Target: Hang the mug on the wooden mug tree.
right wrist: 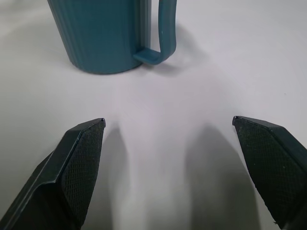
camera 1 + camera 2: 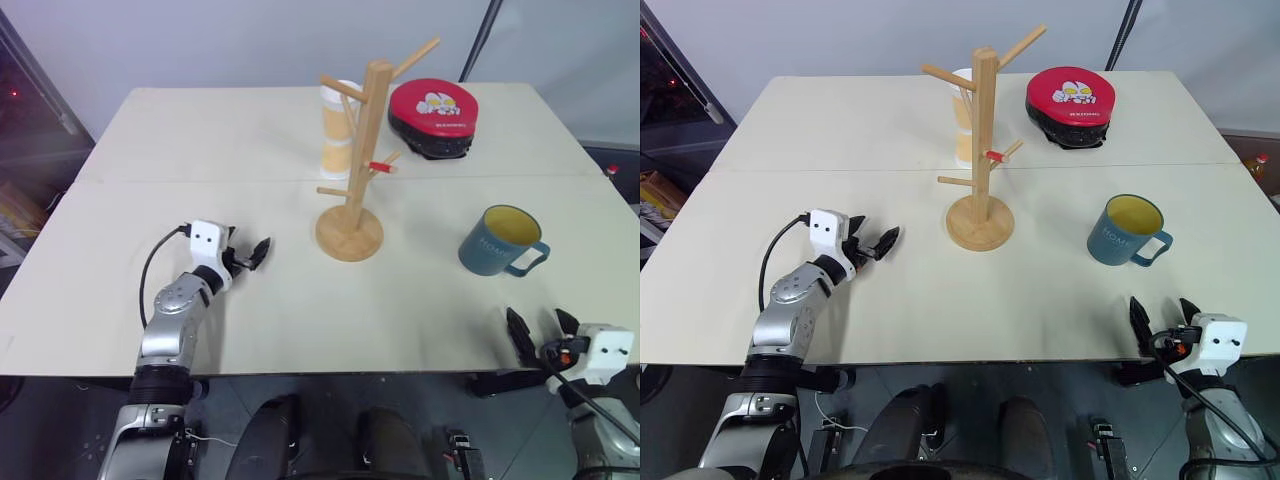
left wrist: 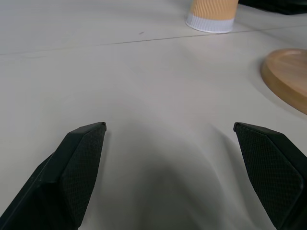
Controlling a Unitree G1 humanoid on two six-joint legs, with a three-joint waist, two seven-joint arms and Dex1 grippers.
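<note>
The teal-blue mug (image 2: 500, 242) with a yellow inside stands upright on the table at the right, its loop handle (image 1: 165, 33) turned toward the front right. My right gripper (image 2: 540, 326) hovers at the table's front edge, a short way in front of the mug, open and empty, with the mug's base straight ahead in the right wrist view. The wooden mug tree (image 2: 366, 150) stands mid-table on its round base (image 3: 288, 76), with a small red tag on one peg and nothing on its pegs. My left gripper (image 2: 250, 254) is open and empty, left of the tree's base.
A tall white-and-orange cup (image 2: 338, 130) stands just behind the tree. A round red-topped black case (image 2: 432, 115) lies at the back right. A seam crosses the table (image 2: 200, 180) behind the tree's base.
</note>
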